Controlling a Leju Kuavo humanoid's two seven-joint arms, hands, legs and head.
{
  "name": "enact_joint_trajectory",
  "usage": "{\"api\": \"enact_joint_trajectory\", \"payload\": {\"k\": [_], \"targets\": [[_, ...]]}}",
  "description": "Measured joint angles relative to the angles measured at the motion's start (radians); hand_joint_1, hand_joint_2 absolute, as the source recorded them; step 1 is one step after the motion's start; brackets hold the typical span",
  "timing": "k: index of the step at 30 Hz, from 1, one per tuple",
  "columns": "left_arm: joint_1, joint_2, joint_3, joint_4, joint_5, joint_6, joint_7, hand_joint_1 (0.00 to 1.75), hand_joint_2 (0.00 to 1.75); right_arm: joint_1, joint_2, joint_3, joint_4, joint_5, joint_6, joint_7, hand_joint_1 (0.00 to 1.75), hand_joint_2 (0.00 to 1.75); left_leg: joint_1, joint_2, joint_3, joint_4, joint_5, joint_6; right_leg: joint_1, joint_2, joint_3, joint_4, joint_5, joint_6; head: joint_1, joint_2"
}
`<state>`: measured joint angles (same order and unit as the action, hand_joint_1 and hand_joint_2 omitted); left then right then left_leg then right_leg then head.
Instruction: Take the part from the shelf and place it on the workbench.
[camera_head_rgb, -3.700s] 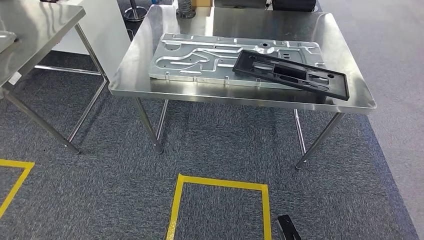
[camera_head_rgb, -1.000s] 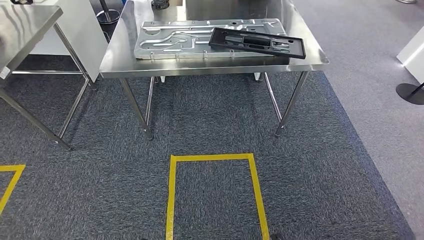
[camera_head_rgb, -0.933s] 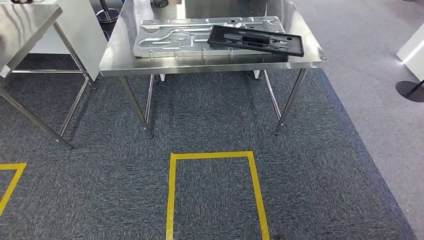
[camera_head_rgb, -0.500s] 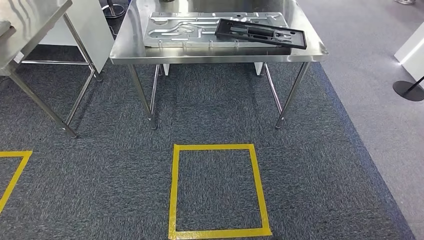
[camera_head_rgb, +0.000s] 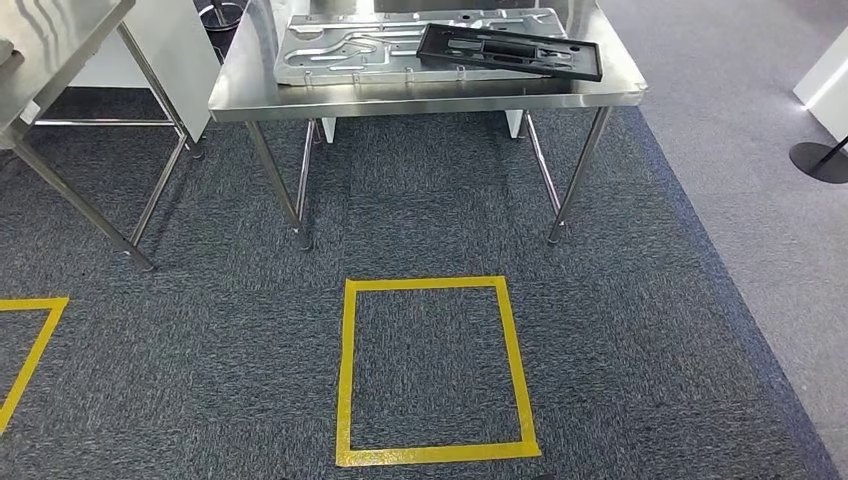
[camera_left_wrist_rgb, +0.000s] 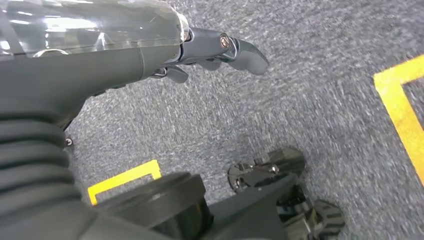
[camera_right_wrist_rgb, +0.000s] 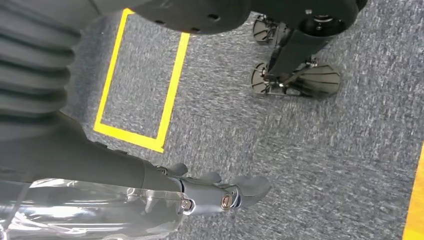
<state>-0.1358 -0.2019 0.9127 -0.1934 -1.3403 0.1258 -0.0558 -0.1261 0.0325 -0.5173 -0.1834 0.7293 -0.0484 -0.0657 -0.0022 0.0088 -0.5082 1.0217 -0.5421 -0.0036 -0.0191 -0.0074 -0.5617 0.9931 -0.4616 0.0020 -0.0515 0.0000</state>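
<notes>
The part (camera_head_rgb: 510, 51), a flat black frame, lies far ahead of both hands on the steel workbench (camera_head_rgb: 240, 95), resting tilted across the right end of a large silver embossed plate (camera_head_rgb: 350, 55) with its right end hanging past the plate's edge.

The left hand (camera_left_wrist_rgb: 200, 52) hangs at the robot's side above the dark carpet (camera_left_wrist_rgb: 310, 110), holding nothing, its fingers (camera_left_wrist_rgb: 247, 54) loosely extended and a little apart. The right hand (camera_right_wrist_rgb: 210, 192) hangs the same way on the other side, also empty, with its fingers (camera_right_wrist_rgb: 250, 186) slightly curled and spread over the carpet. Near each hand a strip of yellow floor tape (camera_left_wrist_rgb: 125, 176) crosses the carpet.

Ahead of the hands, a yellow taped square (camera_head_rgb: 435, 370) marks the floor between the robot and the workbench. Further left stands a second steel table (camera_head_rgb: 60, 40), and a black round stand base (camera_head_rgb: 818, 160) sits off to the right on the lighter floor.
</notes>
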Motion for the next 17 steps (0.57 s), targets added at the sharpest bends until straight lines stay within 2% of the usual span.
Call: {"api": "enact_joint_trajectory", "payload": {"k": [1, 3, 4, 5, 6, 8, 10, 11, 14, 17], "targets": [[-0.001, 0.0, 0.0, 0.0, 0.0, -0.006, 0.001, 0.0, 1.75, -0.002, -0.003, 0.002, 0.001, 0.002, 0.01, 0.0, 0.0, 1.75, 0.002, -0.001, -0.023, 0.051, -0.03, -0.005, -0.001, -0.001, -0.001, -0.002, 0.002, -0.006, 0.0, 0.0], [0.0, 0.0, 0.0, 0.0, -0.001, -0.022, 0.003, 0.0, 1.75, -0.006, -0.012, 0.006, 0.002, 0.006, 0.035, 0.002, 0.0, 1.75, 0.003, -0.002, -0.089, 0.191, -0.095, -0.011, 0.001, -0.001, -0.005, -0.002, 0.004, -0.012, 0.0, 0.0], [0.001, 0.0, 0.0, 0.0, -0.002, -0.03, 0.005, 0.0, 1.75, -0.007, -0.017, 0.009, 0.003, 0.007, 0.046, 0.003, 0.0, 1.75, 0.004, -0.002, -0.115, 0.246, -0.112, -0.013, 0.002, -0.002, -0.007, -0.001, 0.005, -0.013, 0.0, 0.0], [0.004, 0.0, -0.001, 0.0, -0.002, -0.036, 0.007, 0.0, 1.75, -0.008, -0.021, 0.012, 0.003, 0.008, 0.056, 0.005, 0.0, 1.75, 0.005, -0.002, -0.124, 0.265, -0.108, -0.013, 0.003, -0.003, -0.008, 0.0, 0.006, -0.013, 0.0, 0.0], [0.007, 0.0, -0.005, 0.0, 0.0, -0.04, 0.009, 0.0, 1.75, -0.008, -0.024, 0.016, 0.003, 0.008, 0.063, 0.006, 0.0, 1.75, 0.005, -0.002, -0.114, 0.245, -0.085, -0.012, 0.003, -0.003, -0.009, 0.002, 0.006, -0.013, 0.0, 0.0], [0.017, 0.002, -0.021, 0.0, 0.017, -0.045, 0.011, 0.0, 1.75, -0.01, -0.027, 0.026, 0.0, 0.001, 0.068, 0.007, 0.0, 1.75, 0.005, -0.002, -0.052, 0.119, -0.012, -0.006, 0.004, -0.003, -0.009, 0.006, 0.007, -0.01, 0.0, 0.0], [0.03, 0.006, -0.05, 0.0, 0.054, -0.048, 0.012, 0.0, 1.75, -0.012, -0.028, 0.043, -0.01, -0.018, 0.068, 0.008, 0.0, 1.75, 0.003, -0.003, -0.003, 0.007, 0.027, 0.003, 0.008, -0.002, -0.014, 0.012, 0.008, -0.002, 0.0, 0.0], [0.039, 0.008, -0.066, 0.0, 0.081, -0.05, 0.013, 0.0, 1.75, -0.012, -0.028, 0.052, -0.016, -0.033, 0.067, 0.009, 0.0, 1.75, 0.001, -0.004, 0.004, -0.016, 0.031, 0.008, 0.01, -0.001, -0.017, 0.013, 0.01, 0.004, 0.0, 0.0], [0.066, 0.018, -0.12, 0.0, 0.174, -0.053, 0.017, 0.0, 1.75, -0.003, -0.028, 0.083, -0.032, -0.084, 0.066, 0.012, 0.0, 1.75, 0.002, -0.006, 0.0, -0.028, 0.037, 0.026, 0.01, 0.0, -0.024, 0.016, 0.014, 0.022, 0.0, 0.0], [0.077, 0.028, -0.168, -0.003, 0.244, -0.056, 0.02, 0.0, 1.75, 0.013, -0.026, 0.11, -0.042, -0.122, 0.066, 0.015, 0.0, 1.75, 0.006, -0.004, -0.002, -0.035, 0.049, 0.044, 0.006, 0.003, -0.05, 0.079, -0.038, 0.034, 0.0, 0.0]]}}
